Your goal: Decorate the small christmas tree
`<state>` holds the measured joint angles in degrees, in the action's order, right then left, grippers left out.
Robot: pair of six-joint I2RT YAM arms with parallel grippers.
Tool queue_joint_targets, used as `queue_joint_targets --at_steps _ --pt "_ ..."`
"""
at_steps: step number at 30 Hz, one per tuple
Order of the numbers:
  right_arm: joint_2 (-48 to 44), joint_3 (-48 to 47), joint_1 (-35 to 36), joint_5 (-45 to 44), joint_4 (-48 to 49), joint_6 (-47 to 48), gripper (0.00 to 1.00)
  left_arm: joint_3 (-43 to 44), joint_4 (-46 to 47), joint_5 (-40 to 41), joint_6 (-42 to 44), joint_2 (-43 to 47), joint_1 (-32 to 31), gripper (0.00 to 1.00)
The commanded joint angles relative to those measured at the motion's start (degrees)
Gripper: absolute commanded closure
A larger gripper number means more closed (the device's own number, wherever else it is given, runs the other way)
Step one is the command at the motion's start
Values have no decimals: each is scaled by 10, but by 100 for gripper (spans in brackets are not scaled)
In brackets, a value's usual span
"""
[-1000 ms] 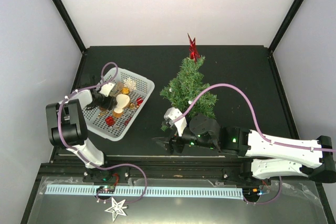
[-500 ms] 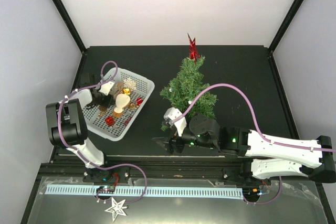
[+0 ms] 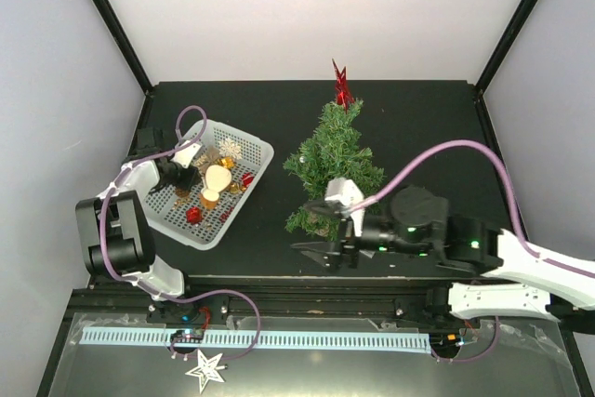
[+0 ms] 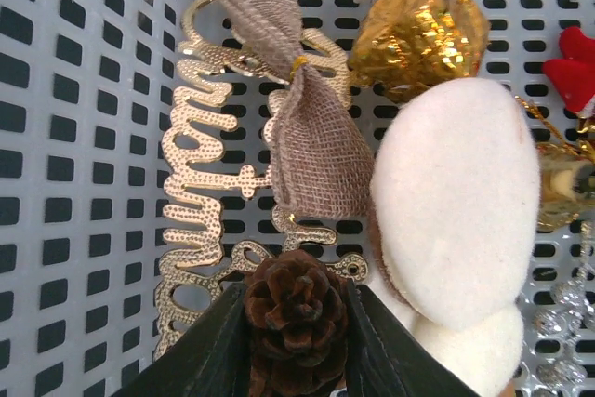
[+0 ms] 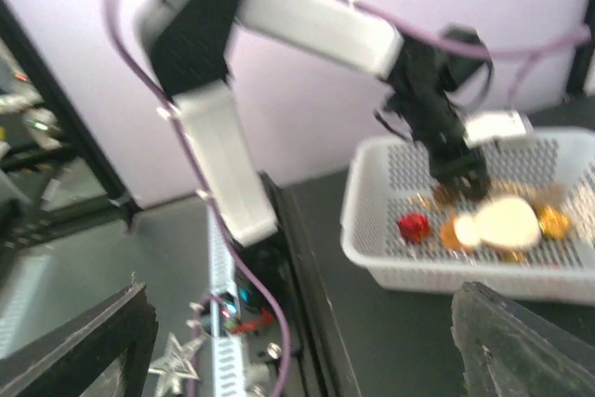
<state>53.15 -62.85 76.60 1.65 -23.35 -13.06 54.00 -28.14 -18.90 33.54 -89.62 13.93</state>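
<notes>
The small christmas tree (image 3: 335, 157) stands at the table's middle, a red star (image 3: 343, 88) on its tip. Left of it, the white basket (image 3: 263, 157) holds the ornaments. My left gripper (image 3: 182, 179) reaches down into it. In the left wrist view, the left gripper (image 4: 297, 323) is shut on a brown pine cone (image 4: 297, 304). My right gripper (image 3: 314, 250) hovers open and empty in front of the tree's foot, pointing left. In the right wrist view the right gripper (image 5: 302, 350) frames the table, the basket and the left arm.
Around the cone lie a gold script word (image 4: 200, 183), a burlap bow (image 4: 311, 127), a gold foil ornament (image 4: 418, 30) and a cream plush shape (image 4: 456, 202). A red ball (image 3: 193, 215) sits in the basket's near part. A silver star (image 3: 205, 369) lies below the front rail.
The left gripper has shut on the pine cone. The right arm has drawn back to the right, uncovering the tree's lower branches, and its jaws have widened slightly.
</notes>
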Motion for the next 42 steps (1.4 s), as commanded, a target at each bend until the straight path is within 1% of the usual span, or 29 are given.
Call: queue_joint_targets --at_steps 1,3,5,6,7,9,10,12,15,17,18,20,22,24,27,28,29,31,36,42 --pt "-34 -56 -11 125 -40 25 12 15 -36 -20 18 24 5 72" --pt "-35 -69 -11 162 -55 22 12 14 -40 -26 17 30 6 72" --pt "-44 -74 -11 171 -69 17 11 13 -45 -31 15 36 6 72" --pt "-54 -71 -11 164 -74 17 11 13 -48 -33 15 39 6 72" --pt "-68 -67 -12 135 -77 14 11 13 -52 -35 15 43 6 72" --pt "-110 -44 -18 59 -72 8 11 13 -59 -41 15 54 6 72" --pt "-139 -25 -22 0 -57 2 11 12 -61 -43 15 61 6 72" --pt "-199 12 -24 -106 -21 -14 10 13 -67 -48 15 74 6 72" --pt "-274 66 -23 -227 38 -28 7 19 -79 -59 13 92 6 72" --pt "-278 72 -23 -313 26 -31 7 27 -88 -65 10 99 6 72" --pt "-266 65 -24 -361 3 -38 7 33 -94 -70 8 102 6 72" --pt "-224 45 -25 -455 -48 -56 6 46 -108 -81 4 110 6 72" --pt "-180 26 -42 -508 -92 -79 5 58 -123 -96 1 119 6 72" --pt "-145 17 -97 -495 -121 -116 5 70 -142 -122 -2 131 5 72" --pt "-134 39 -212 -402 -131 -165 5 100 -180 -169 -6 146 5 72" --pt "-132 48 -266 -366 -134 -183 5 111 -193 -192 -7 151 4 72" --pt "-131 57 -303 -331 -135 -197 5 121 -204 -213 -6 157 3 72" --pt "-132 77 -350 -279 -131 -213 5 136 -215 -246 -12 185 -3 72" --pt "-145 104 -383 -291 -127 -227 5 161 -214 -322 -42 223 -28 72" --pt "-138 132 -405 -251 -110 -240 5 203 -217 -386 -76 219 -116 72"
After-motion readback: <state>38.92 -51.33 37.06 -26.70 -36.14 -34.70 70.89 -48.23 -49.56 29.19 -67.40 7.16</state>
